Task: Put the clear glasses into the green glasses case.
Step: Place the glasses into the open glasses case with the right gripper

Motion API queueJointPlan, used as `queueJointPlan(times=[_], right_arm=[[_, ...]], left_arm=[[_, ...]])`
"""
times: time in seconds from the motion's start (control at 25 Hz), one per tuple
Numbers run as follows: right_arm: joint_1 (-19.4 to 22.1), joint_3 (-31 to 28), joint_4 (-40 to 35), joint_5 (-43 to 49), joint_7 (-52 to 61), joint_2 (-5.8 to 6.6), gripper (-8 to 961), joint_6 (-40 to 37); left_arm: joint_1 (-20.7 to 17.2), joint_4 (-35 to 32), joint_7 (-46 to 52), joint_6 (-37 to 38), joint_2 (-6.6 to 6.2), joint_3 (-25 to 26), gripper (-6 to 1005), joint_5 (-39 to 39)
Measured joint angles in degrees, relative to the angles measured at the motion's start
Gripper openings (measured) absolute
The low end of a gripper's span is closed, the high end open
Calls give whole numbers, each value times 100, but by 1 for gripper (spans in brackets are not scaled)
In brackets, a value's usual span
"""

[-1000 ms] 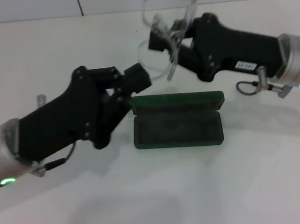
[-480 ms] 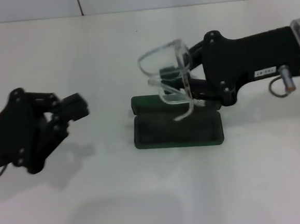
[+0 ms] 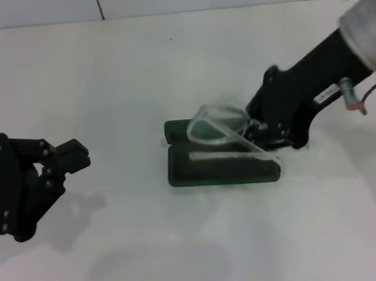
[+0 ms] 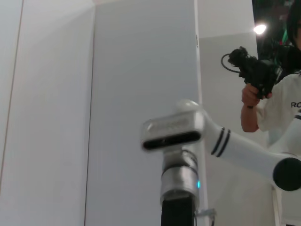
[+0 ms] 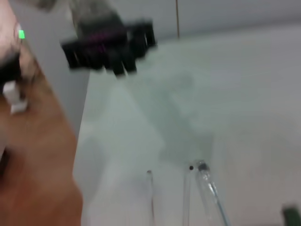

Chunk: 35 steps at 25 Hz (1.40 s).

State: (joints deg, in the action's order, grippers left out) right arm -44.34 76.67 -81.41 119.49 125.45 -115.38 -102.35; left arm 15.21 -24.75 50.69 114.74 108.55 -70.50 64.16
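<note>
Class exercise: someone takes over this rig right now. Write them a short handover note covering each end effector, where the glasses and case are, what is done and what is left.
Right end effector: above the right end of the green glasses case, against the clear glasses; it grips them.
Left end effector: off to the left above the table, holding nothing, fingers nearly closed.
Done: case lies open; glasses are held above it, tilted, lens up near the lid.
Left: seat the glasses flat in the tray and withdraw the right arm.
</note>
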Motion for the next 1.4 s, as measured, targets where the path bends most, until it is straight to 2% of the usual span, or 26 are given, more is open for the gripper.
queueJointPlan(times=[0.12,0.2,0.44,0.64,0.68,0.76,0.88,1.2,1.4], right_arm=[[-412,342,469,402,182,-34,118,37],[-509,429,634,489,197,-46,118,89],[-319,236,708,242,-54,-44,118,685],[-139,-21,878,-556,-626,-43,118,919],[-139,-21,878,-556,-626,-43,118,919],[-133,-221,1203,-1213,-1052,-26,118,923],[-129,-402,1422,-1495,-1272,-19,118,873],[2,-1067,1657,-2113,-1626,-10,118,441],[-44,-1084,2043,-2193,-1811,-19,118,411]], left_arm=[[-10,12,-7,0,25,2,50,3],[-11,22,-7,0,47,2,51,6],[31,38,-2,-1,157,-22,51,36],[225,45,30,-3,292,-36,50,170],[248,47,35,-3,310,-40,50,178],[295,54,37,-8,357,-27,50,214],[343,68,17,-22,417,-18,50,245],[350,313,-104,-40,457,-6,51,246],[367,360,-151,-44,531,-7,51,246]])
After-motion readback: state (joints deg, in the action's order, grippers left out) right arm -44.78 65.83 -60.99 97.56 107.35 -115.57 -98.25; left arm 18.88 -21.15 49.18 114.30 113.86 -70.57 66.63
